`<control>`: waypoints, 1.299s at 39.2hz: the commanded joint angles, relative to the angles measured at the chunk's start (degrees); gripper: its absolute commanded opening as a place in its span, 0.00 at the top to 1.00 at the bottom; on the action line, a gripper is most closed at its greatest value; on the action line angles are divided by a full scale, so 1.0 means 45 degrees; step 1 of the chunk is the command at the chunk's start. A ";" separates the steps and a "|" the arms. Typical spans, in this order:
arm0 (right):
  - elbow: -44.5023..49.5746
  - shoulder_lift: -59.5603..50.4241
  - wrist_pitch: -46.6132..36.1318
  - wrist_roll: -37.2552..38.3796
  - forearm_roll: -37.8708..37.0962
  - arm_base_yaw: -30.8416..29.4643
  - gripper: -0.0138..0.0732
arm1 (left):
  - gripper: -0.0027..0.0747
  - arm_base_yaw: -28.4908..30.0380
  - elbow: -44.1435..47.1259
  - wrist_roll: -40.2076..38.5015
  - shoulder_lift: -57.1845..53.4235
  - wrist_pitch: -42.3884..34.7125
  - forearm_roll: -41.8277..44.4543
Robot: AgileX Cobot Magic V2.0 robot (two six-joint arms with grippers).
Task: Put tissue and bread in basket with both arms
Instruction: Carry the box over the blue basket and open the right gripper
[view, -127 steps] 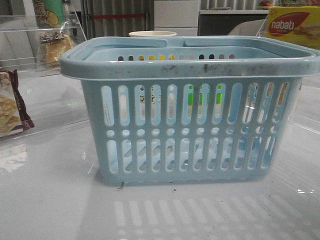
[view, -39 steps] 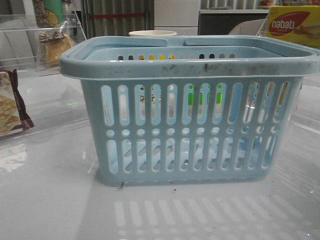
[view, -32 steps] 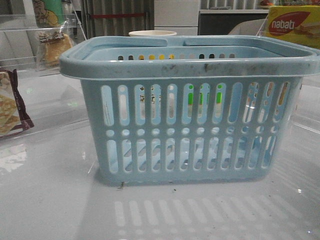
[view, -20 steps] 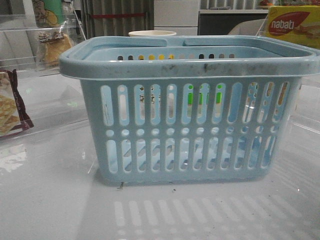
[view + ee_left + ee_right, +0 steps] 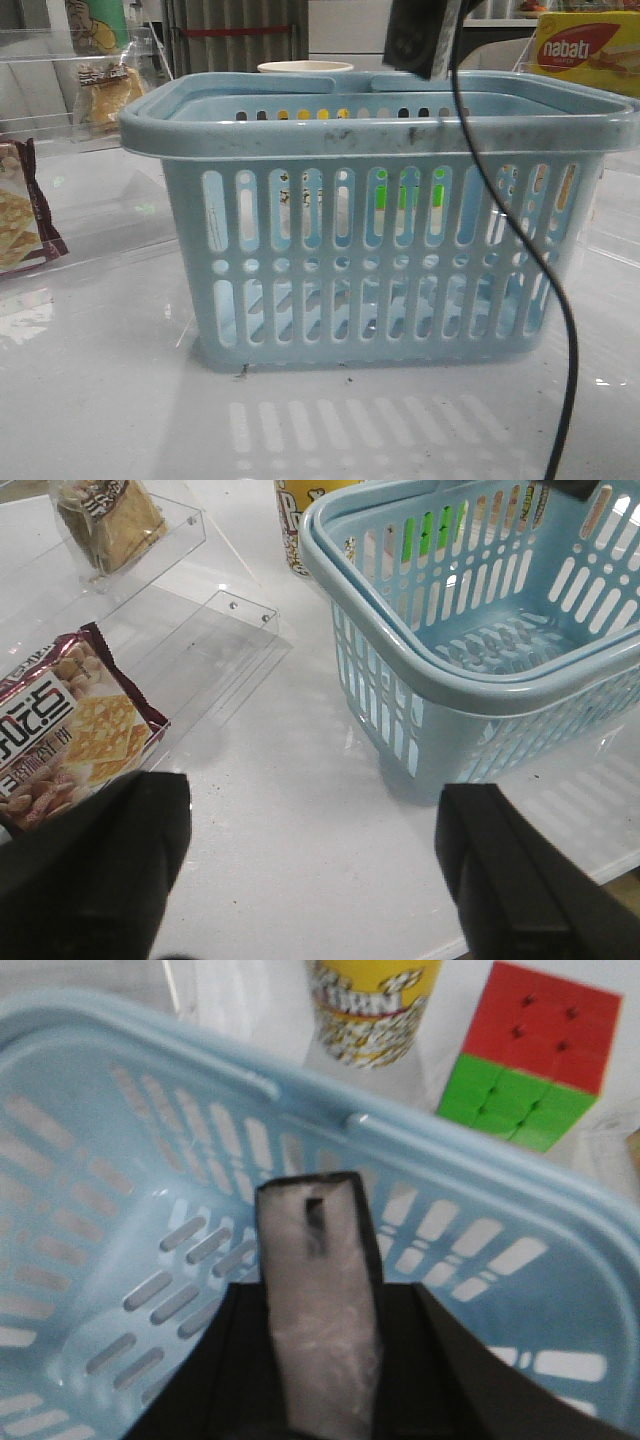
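1. The right claw (image 5: 322, 1385) was clenched on the tissue (image 5: 318, 1280). The flat pack stuck out from between the fingers, its long axis running straight on from them.
2. The tissue hung over the open inside of the basket (image 5: 300, 1095), within the rim and above the slotted floor. It touched neither. Letting go there would, I judge, drop it inside, so no sideways travel seemed needed.
3. The left claw (image 5: 310, 880) was released, its two fingers spread wide and holding nothing. It hung back on the near side, short of the basket.
4. The bread (image 5: 100, 520) lay on a clear shelf (image 5: 185, 525) at the robot's left, well apart from the left claw and on the far side of a maroon packet (image 5: 75, 725). It was not in the basket.
5. The relation that mattered was that the bread sat on the left arm's side, away from the basket. That arm was plainly the nearer one — it would have to reach forward past the maroon packet before carrying anything back to the rim.
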 commanded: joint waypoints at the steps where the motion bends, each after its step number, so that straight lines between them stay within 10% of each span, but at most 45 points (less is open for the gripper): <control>1: -0.0347 0.0184 -0.0082 -0.0069 0.0010 0.0278 0.55 | 0.24 -0.0088 -0.0356 -0.0021 0.0124 -0.1078 -0.0132; 8: -0.0347 0.0591 0.0066 -0.0069 -0.0133 0.0292 0.19 | 0.24 -0.0088 -0.0356 -0.0021 0.0124 -0.1078 -0.0132; 44: 0.8077 -1.0001 -0.2269 -0.0630 -0.0453 0.0332 0.18 | 0.24 -0.0088 -0.0328 -0.0109 0.0406 -0.1997 -0.0132; 51: 0.8274 -1.0226 -0.2236 -0.0618 -0.0453 0.0308 0.18 | 0.11 -0.0064 -0.0929 -0.0471 0.1735 -0.2220 0.0368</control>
